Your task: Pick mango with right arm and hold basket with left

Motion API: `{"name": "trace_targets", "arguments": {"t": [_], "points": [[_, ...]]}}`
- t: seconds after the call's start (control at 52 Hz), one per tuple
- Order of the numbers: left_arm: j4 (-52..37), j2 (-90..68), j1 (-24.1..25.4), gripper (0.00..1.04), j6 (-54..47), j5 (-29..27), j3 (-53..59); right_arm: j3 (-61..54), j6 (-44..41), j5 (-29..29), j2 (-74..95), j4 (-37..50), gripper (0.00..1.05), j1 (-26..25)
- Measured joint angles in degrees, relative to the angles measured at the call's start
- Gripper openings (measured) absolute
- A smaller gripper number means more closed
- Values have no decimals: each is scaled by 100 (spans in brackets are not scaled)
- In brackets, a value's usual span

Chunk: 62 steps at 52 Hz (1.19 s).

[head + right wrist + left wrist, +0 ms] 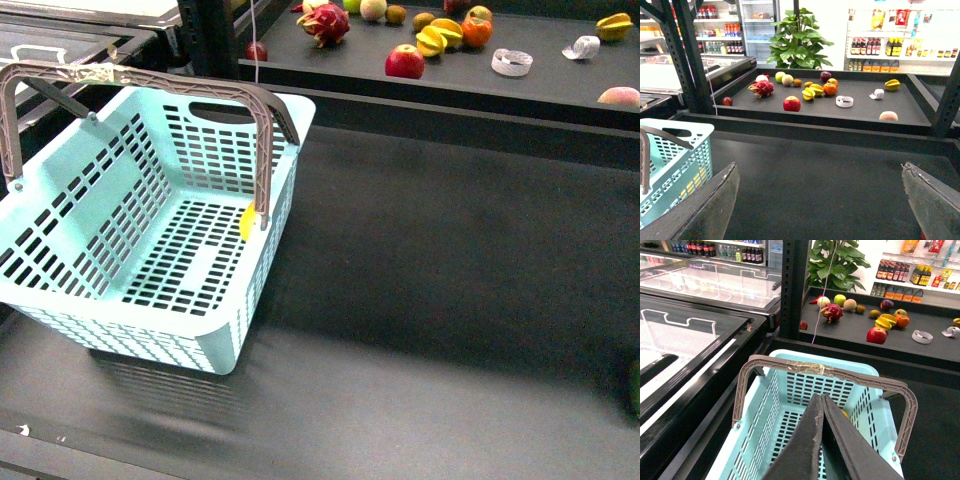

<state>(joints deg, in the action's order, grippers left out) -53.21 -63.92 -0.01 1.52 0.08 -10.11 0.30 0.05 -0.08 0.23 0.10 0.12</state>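
- Shop setting: shelves of bottles, a potted plant [799, 37] and glass-topped freezer cases [695, 295] lie behind a dark table [450, 300]
- Basket [150, 230]: rests on the left part of the table, near its front edge; both ribbed handles [150, 80] are raised and meet above the opening, with clear tape [812, 368] wrapped where they join
- Basket floor: bare in the front view
- Yellow patch [247, 222]: shows at the basket's right wall, beside the handle pivot; it cannot be told whether this is the mango
- Rear shelf [540, 75]: a raised dark tray behind the table, close behind the basket; it carries a dragon fruit [325, 24], a red apple [405, 62], cut starfruit [432, 42], an orange-red fruit [477, 30] and tape rolls [512, 63]
- Left gripper [820, 399]: jaws pressed together with nothing between them, positioned above the basket opening, just inside the taped handles
- Right gripper [822, 195]: jaws spread wide and empty, over bare table to the right of the basket, facing the rear shelf
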Motion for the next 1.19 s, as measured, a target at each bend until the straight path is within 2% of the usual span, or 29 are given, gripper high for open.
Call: {"name": "trace_targets", "arguments": {"t": [0.173, 0.307, 0.788, 1.191], "points": [[356, 695, 0, 4, -50, -4, 352, 0, 2, 0, 0, 0, 97, 0], [216, 911, 0, 4, -70, -4, 710, 0, 0, 0, 0, 0, 97, 0], [2385, 3423, 0, 4, -105, -7, 894, 0, 2, 0, 0, 0, 97, 0], [3545, 4640, 0, 4, -107, -7, 894, 0, 2, 0, 0, 0, 97, 0]]}}
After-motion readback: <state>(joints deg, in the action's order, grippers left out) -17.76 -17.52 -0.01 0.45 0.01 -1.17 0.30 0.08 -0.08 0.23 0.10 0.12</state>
